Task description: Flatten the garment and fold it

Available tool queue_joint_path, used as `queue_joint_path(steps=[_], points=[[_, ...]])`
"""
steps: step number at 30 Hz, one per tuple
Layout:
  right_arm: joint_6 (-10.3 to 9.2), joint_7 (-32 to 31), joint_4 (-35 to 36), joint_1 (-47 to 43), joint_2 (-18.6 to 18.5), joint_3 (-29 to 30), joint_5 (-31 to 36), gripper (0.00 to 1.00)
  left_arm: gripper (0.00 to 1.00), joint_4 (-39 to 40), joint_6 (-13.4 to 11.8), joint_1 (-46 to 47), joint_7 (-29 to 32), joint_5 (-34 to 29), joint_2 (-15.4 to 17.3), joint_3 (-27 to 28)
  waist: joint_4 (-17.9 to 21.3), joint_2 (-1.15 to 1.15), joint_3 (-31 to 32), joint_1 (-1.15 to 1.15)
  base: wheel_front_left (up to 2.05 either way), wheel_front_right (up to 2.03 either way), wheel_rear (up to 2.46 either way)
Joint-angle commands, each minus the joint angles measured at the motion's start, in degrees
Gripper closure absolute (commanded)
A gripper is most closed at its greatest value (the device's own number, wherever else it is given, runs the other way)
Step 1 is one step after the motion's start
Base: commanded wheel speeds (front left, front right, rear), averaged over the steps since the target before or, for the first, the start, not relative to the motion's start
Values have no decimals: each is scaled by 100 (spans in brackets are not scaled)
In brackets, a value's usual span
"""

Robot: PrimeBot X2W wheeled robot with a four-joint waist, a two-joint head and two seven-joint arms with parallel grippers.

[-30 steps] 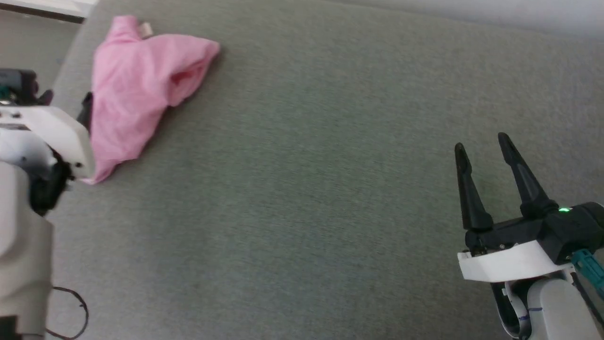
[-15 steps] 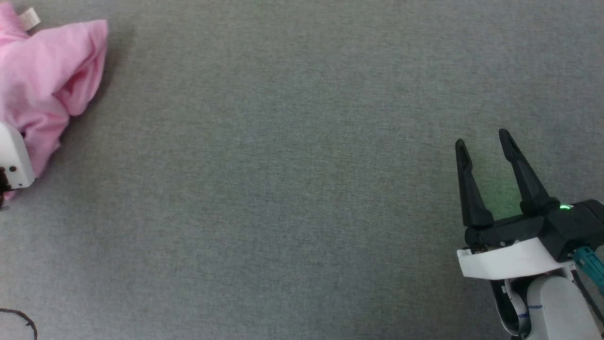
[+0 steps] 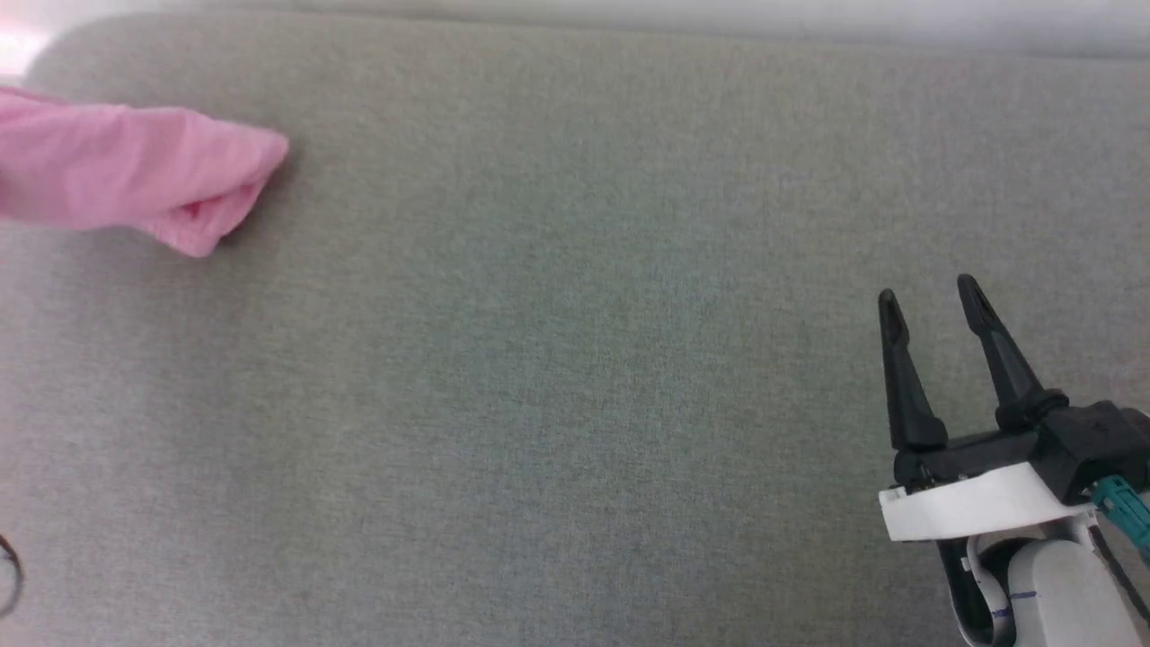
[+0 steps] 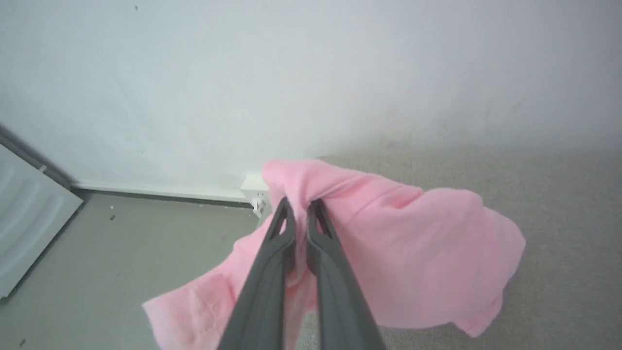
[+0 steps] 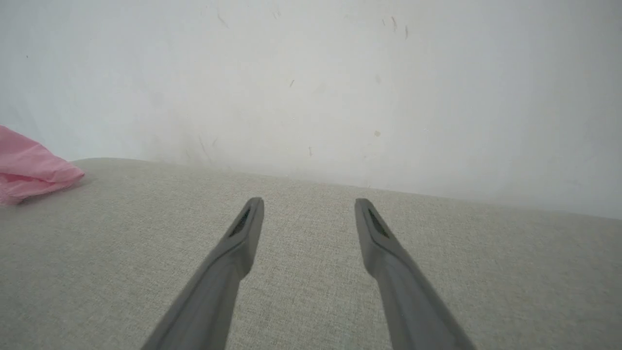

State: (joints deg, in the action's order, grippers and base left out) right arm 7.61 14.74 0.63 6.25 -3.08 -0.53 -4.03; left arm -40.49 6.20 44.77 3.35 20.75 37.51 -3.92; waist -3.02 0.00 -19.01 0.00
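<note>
Progress: early stage, by the look of it. The light pink thin knit shorts (image 4: 413, 253) sit bunched at the far-left corner of the grey fabric-covered counter (image 3: 575, 359), w/ nothing spread flat and no fold made. The left claw (image 4: 299, 206) is closed on a ridge of the pink cloth near the top of the heap, its two dark fingers nearly together w/ fabric pinched between. So a grip is made. Flattening and every fold remain to be done, i.e. almost the whole job. The mid counter lies between heap and right arm. The right claw (image 3: 927, 296) hovers at the near right, well apart from the shorts, fingers spread and holding nothing.

Hard to make out: the head view cuts the shorts off at the left edge, so their full outline is unknown. Waistband, legs and label can't be told apart in the crumple. Whether the low left flap in the left wrist view rests on the counter or hangs past its edge can't be told. How many layers the claw holds is hidden too.
</note>
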Motion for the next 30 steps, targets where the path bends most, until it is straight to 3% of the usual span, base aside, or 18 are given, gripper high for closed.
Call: queue_joint_path(steps=[1, 5, 9, 16, 22, 23, 24, 26, 30], points=[[-12, 26, -17, -48, 18, 6, -47, 0, 100, 78, -48, 109, -98, -47, 21, -10, -95, 0, 565, 0, 0, 0, 0], [-12, 26, -75, -150, 19, 44, -137, 0, 100, 743, -58, 192, -743, -251, -115, -211, -45, 0, 945, 0, 0, 0, 0], [-12, 26, -112, -264, 19, 60, -198, 0, 100, 1469, -32, 116, -858, -359, -443, -573, 51, 0, 1203, 0, 0, 0, 0], [-12, 26, -93, -376, 20, 33, -271, 0, 100, 2505, -101, -618, -87, -375, -1430, -1518, 408, 0, 1387, 0, 0, 0, 0], [-12, 26, -49, -333, 20, 31, -308, 0, 100, 2482, -129, -1433, 187, -428, -2473, -2579, 813, 0, 1211, 0, 0, 0, 0], [-12, 26, -49, -318, 20, 45, -317, 0, 64, 2358, -121, -1539, 186, -404, -2681, -2741, 872, 0, 1181, 0, 0, 0, 0], [-12, 26, -54, -305, 20, 54, -329, 0, 0, 2222, -98, -1622, 181, -421, -2852, -2936, 932, 0, 1155, 0, 0, 0, 0], [-12, 26, -60, -272, 20, 62, -351, 0, 0, 1953, -68, -1763, 110, -393, -3132, -3218, 1023, 0, 1109, 0, 0, 0, 0], [-12, 26, -68, -272, 20, 88, -373, 0, 0, 1598, -8, -1901, -158, -340, -3361, -3685, 1050, 0, 1111, 0, 0, 0, 0]])
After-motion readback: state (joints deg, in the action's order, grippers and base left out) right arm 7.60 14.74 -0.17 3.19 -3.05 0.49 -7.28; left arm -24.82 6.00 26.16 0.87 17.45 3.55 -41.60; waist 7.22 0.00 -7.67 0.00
